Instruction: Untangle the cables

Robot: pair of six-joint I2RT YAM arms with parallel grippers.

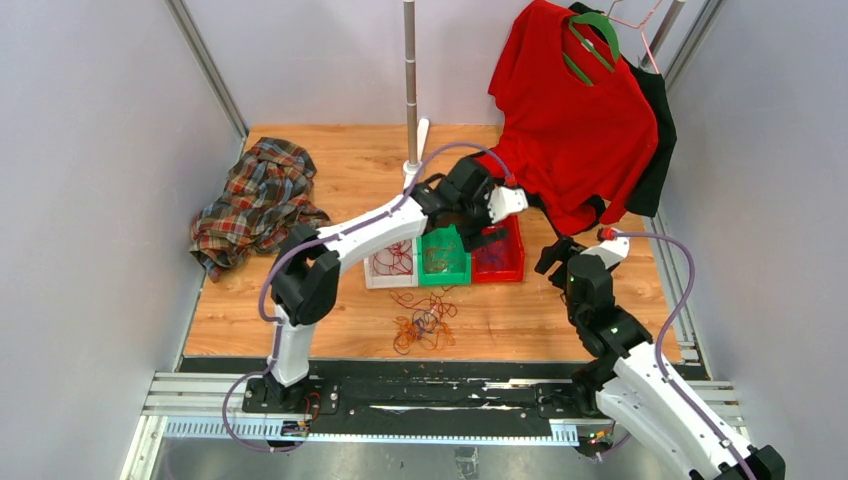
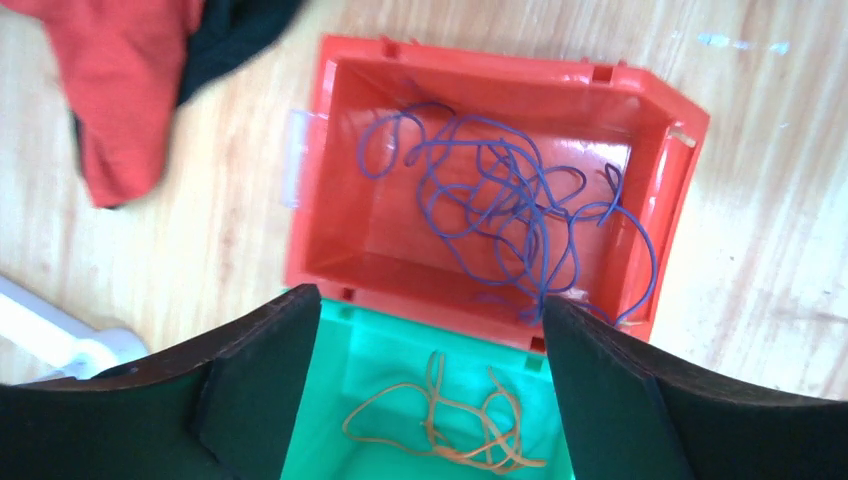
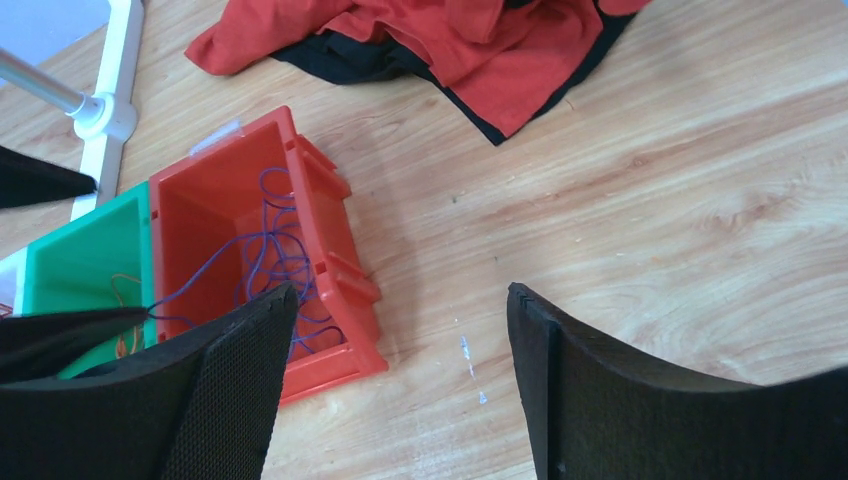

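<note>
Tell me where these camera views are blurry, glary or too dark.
Top external: evenly lit and sharp, though the loose tangle of cables is small. Left wrist: glare on the floor of the red bin under the purple cables; the red cloth is blurred; the left gripper's fingers are nearly black. Right wrist: table grain crisp.

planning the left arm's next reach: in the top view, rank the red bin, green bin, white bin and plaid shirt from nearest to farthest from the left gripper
From the left gripper, top view:
1. red bin, directly beneath it
2. green bin, next one to the left
3. white bin, left end of the row
4. plaid shirt, far left of the table
</note>
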